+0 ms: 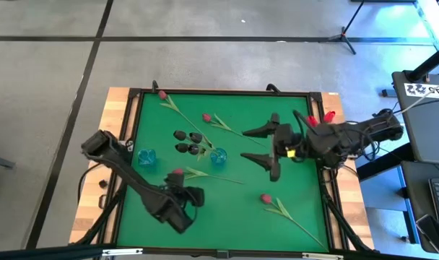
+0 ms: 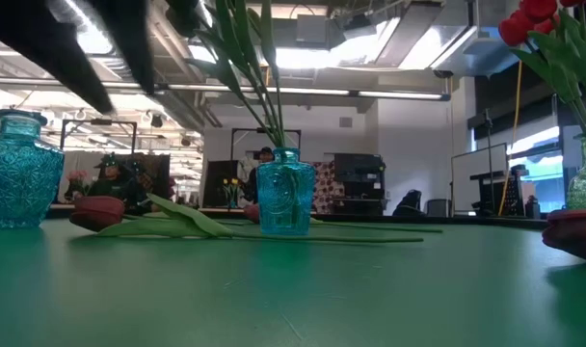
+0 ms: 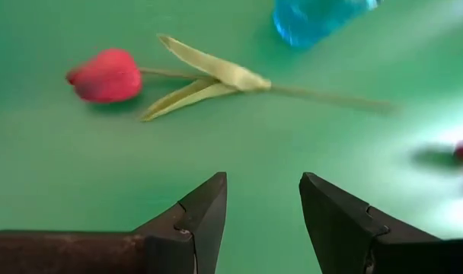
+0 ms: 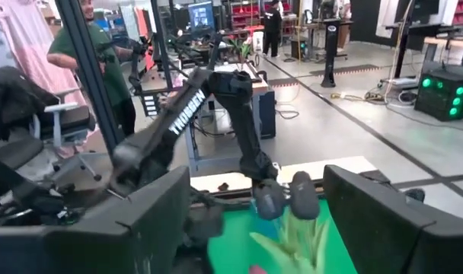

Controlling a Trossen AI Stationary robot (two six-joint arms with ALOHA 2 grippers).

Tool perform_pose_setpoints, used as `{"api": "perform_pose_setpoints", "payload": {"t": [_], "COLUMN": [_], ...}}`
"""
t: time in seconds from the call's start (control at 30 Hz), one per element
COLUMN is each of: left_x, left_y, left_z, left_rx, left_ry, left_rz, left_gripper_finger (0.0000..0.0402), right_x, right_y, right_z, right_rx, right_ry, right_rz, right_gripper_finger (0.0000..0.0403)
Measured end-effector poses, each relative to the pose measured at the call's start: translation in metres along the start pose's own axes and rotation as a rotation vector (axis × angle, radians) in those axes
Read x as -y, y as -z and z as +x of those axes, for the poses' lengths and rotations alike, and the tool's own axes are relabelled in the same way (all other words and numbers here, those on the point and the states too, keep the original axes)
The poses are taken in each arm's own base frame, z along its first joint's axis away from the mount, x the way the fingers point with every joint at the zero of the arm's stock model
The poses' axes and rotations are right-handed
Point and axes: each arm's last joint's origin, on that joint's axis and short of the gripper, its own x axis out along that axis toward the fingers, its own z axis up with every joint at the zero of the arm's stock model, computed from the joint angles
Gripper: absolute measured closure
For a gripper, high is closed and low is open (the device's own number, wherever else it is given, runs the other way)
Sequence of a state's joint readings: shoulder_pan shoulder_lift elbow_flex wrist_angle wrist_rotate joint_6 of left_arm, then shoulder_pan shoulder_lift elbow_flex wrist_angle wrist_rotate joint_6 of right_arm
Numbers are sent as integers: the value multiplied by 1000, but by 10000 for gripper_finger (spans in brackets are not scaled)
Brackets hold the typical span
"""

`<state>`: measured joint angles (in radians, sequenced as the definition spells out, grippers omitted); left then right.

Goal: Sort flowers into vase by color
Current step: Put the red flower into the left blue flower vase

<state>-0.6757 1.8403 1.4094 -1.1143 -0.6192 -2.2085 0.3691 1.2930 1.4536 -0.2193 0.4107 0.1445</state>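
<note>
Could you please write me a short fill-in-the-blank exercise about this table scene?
1. The flowers in the centre vase have ___ heads.
2. ___ red flowers lie loose on the green mat.
3. The left gripper hovers above one of them with its jaws ___.
Missing words: black; four; open.

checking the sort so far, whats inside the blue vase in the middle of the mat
The middle blue vase holds the black tulips, their green stems rising from its neck. The stem ends inside are hidden by the patterned glass.

1 overhead, 1 table-level, 2 wrist views; all share the table (image 1: 227, 209).
</note>
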Motion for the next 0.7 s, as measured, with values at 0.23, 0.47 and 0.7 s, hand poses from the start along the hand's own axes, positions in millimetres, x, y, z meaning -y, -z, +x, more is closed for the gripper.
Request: {"api": "perform_pose_setpoints", "payload": {"t": [0.23,0.47,0.7], "left_x": [6,14,12], "left_y": [-1,-14,-27], "left_z": [35,71,96], "left_rx": [132,200,211], "left_ry": [-33,-124,-206], "left_rz": [-273,-331,-396], "left_gripper_finger": [239,239,239], "right_x": [-20,-27,-26], "right_y": [-16,-25,-35], "right_z": [-21,-36,-46], "right_rx": [3,-62,-90], "right_ry": [24,-10,-18], "right_rz": [-3,-35,-53], "right_gripper_finger": [105,105,105]}}
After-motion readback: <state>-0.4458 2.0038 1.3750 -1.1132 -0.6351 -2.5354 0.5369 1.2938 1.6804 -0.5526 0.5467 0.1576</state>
